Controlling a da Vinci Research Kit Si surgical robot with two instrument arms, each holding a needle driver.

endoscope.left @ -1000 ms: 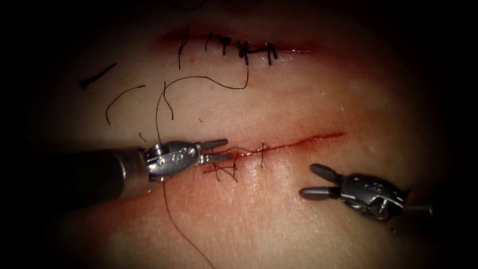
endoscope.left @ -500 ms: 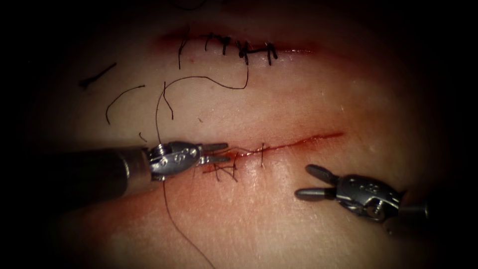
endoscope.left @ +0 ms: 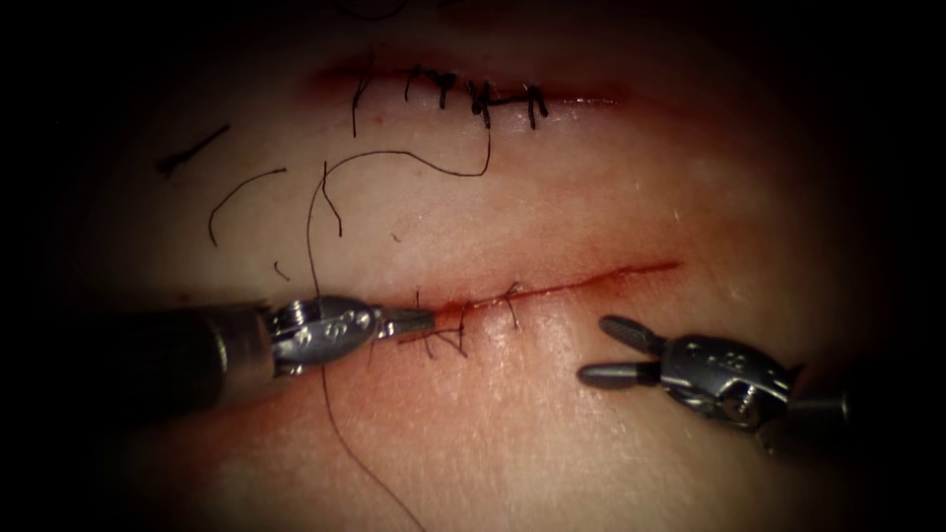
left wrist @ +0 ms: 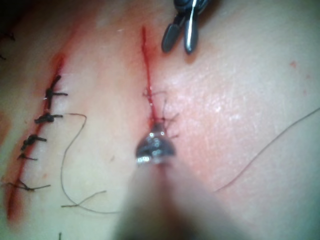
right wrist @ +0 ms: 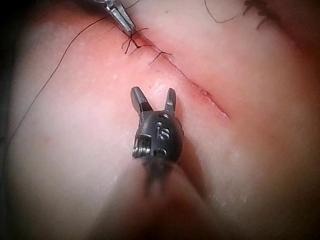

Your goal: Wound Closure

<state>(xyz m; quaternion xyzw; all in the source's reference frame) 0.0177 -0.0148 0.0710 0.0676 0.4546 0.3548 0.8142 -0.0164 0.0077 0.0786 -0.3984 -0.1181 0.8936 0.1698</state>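
My left tool (endoscope.left: pixel 422 320) lies along the left end of the lower cut (endoscope.left: pixel 601 278) in the tissue (endoscope.left: pixel 591 463), jaws shut at the stitches (endoscope.left: pixel 445 337), apparently on a strand of thread there. The same tip meets the stitches in the left wrist view (left wrist: pixel 157 132) and in the right wrist view (right wrist: pixel 126 24). A long dark thread (endoscope.left: pixel 313 236) runs past its wrist and down the tissue. My right tool (endoscope.left: pixel 599 350) hovers below the cut's right half, jaws open and holding nothing (right wrist: pixel 153 95). Neither tool holds a needle.
An upper cut (endoscope.left: pixel 591 99) is closed with several dark stitches (endoscope.left: pixel 483 97), and a thread tail curls down from it. Cut ends of thread (endoscope.left: pixel 241 192) lie at the upper left. Red fluid (endoscope.left: pixel 434 379) stains the tissue around the lower stitches.
The left tool's jaws have closed at the stitches and it has drawn back slightly to the left, tilting the rightmost stitch. The right tool has crept left.
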